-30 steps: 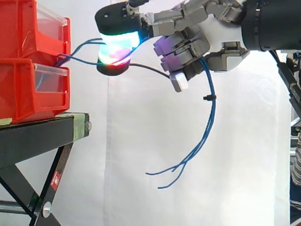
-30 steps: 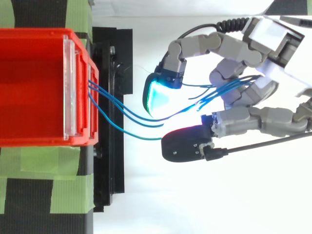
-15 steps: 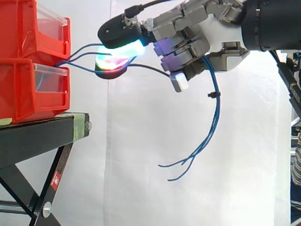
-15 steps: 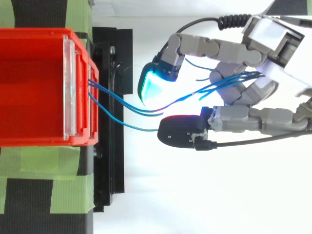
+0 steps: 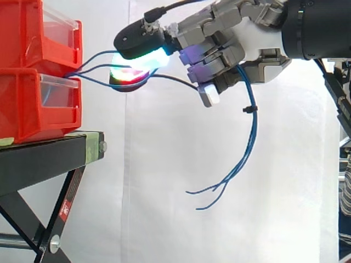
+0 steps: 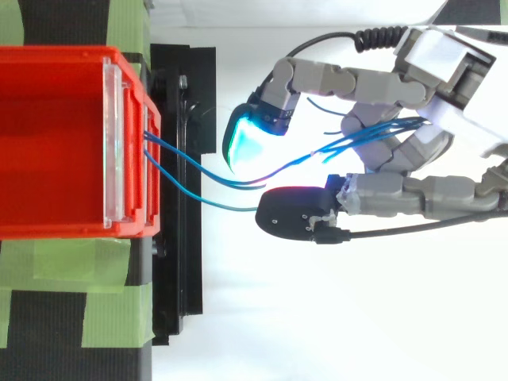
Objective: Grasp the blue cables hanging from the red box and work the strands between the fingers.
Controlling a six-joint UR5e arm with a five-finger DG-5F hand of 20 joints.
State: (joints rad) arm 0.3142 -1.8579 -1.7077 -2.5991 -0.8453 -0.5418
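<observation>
The hand (image 5: 249,41) pinches the blue cables (image 5: 253,129) by the red box (image 6: 55,55); the rubbing step seems on. Next, roll them gently; no tugging.

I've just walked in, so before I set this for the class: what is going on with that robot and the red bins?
A robot hand reaches in from the right and has its fingers curled round the blue cables. The cables come out from between two stacked red bins on a black stand and run across the gap into the hand. Their loose ends hang free below it. The hand is in mid-air beside the bins, not touching them.
</observation>
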